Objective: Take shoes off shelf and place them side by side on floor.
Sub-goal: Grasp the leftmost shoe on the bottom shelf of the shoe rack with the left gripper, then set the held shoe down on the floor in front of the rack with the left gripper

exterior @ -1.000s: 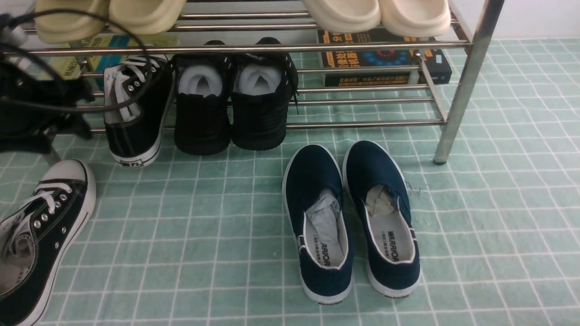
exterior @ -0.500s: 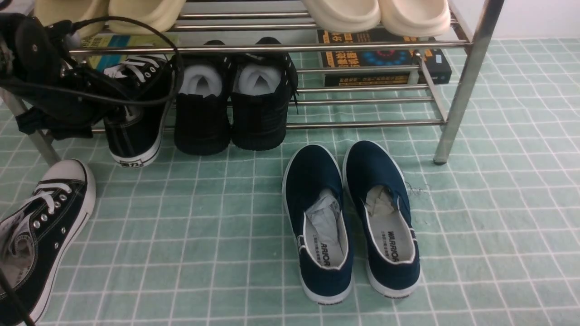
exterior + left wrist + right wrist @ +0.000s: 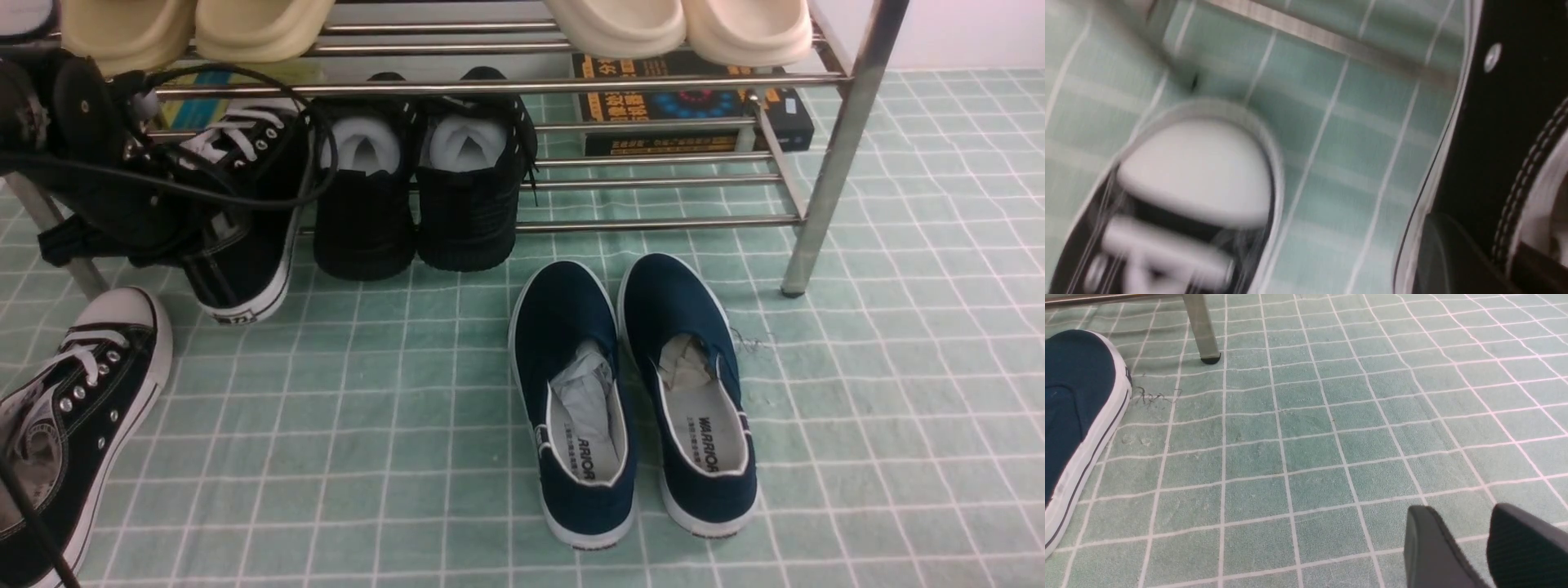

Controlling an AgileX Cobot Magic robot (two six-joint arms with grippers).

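One black canvas shoe [image 3: 253,220] with white laces stands heel-out at the left of the shelf's [image 3: 571,82] lower tier, tilted. My left arm [image 3: 90,163] reaches to it from the left. In the left wrist view my left gripper [image 3: 1494,253] is shut on this shoe's [image 3: 1494,134] side wall, one finger [image 3: 1445,257] outside and the other inside the opening. The other shoe [image 3: 73,408] lies on the floor [image 3: 898,408] at the front left, its white toe cap [image 3: 1196,171] toward the shelf. My right gripper [image 3: 1461,510] hangs open low over bare floor.
An all-black knit pair [image 3: 416,188] stands beside the gripped shoe. Navy slip-ons [image 3: 629,392] lie on the floor in the middle. Cream slippers [image 3: 678,24] fill the top tier, books [image 3: 694,106] lie behind. A steel shelf leg [image 3: 824,180] stands at the right. A black cable [image 3: 269,98] loops over the shoe.
My left arm has come in from the left onto the shoe on the shelf and shut on its side. The shoe has tilted and slid slightly forward.
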